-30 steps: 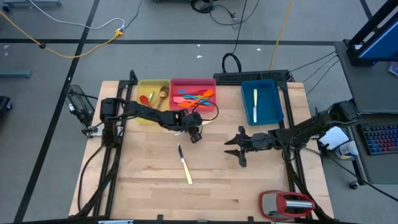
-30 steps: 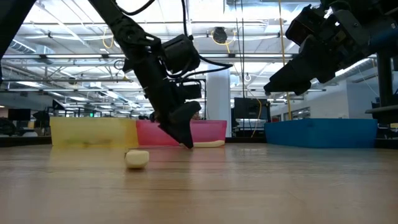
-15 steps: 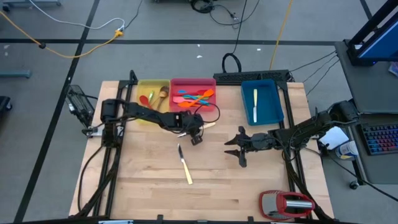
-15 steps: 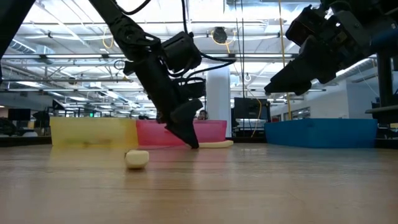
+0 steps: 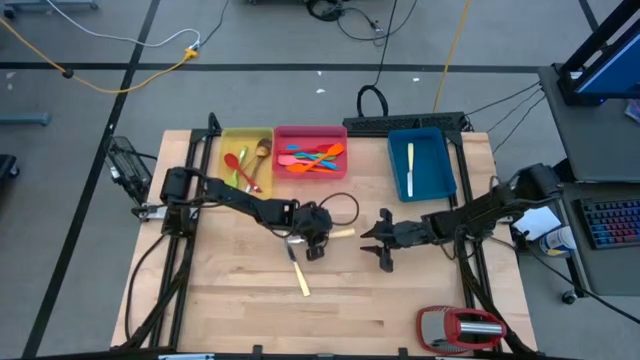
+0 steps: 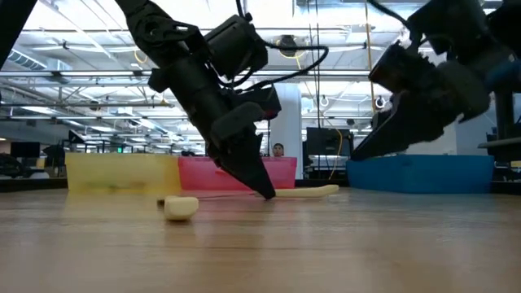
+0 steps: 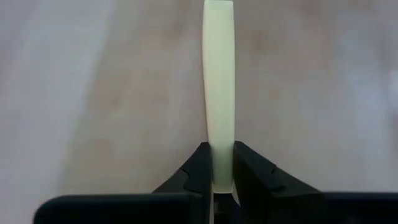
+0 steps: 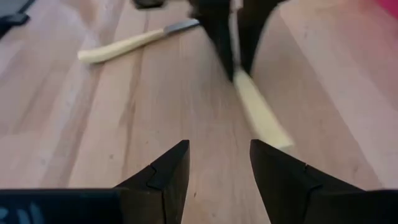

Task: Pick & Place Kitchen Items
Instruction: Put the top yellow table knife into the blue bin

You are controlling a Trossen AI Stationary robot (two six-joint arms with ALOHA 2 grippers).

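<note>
Table (image 5: 230, 300): wooden top, bearing both arms, three trays and loose utensils.
Trays: yellow tray (image 5: 232, 137), pink tray (image 5: 310, 132) and blue tray (image 5: 432, 170) in a row along the far edge, all beyond both pincers.
Gadget: red-and-silver gadget (image 5: 462, 327) at the near right corner, well apart from the work.
Tray contents: spoons (image 5: 245, 160) in the yellow tray; coloured spatulas (image 5: 312, 155) in the pink tray; one cream-handled knife in blue tray (image 5: 410, 168).
Left gripper (image 5: 318, 240): low at mid-table, tips at the wood, clenched on the held knife (image 7: 219, 93).
Held knife: gripped near its middle between the fingers (image 7: 200, 168); cream handle running straight out ahead of the pincer. Seen from above, handle end pointing toward the right arm, long axis roughly crosswise on the table.
Right gripper (image 5: 385, 243): just beside the handle end of the held knife, facing it, jaws apart, grasping nothing.
Key relation: handle tip between the two pincers, lying directly ahead of the right one and nearly in line with its reach; right arm nearer to that free end and to the blue tray. Judged a likely hand-over, or a carry toward the blue tray.
Loose knife (image 5: 298, 270): flat on the table, on the near side of the left pincer, blade end close under it, long axis running toward the front edge; left arm nearer.
</note>
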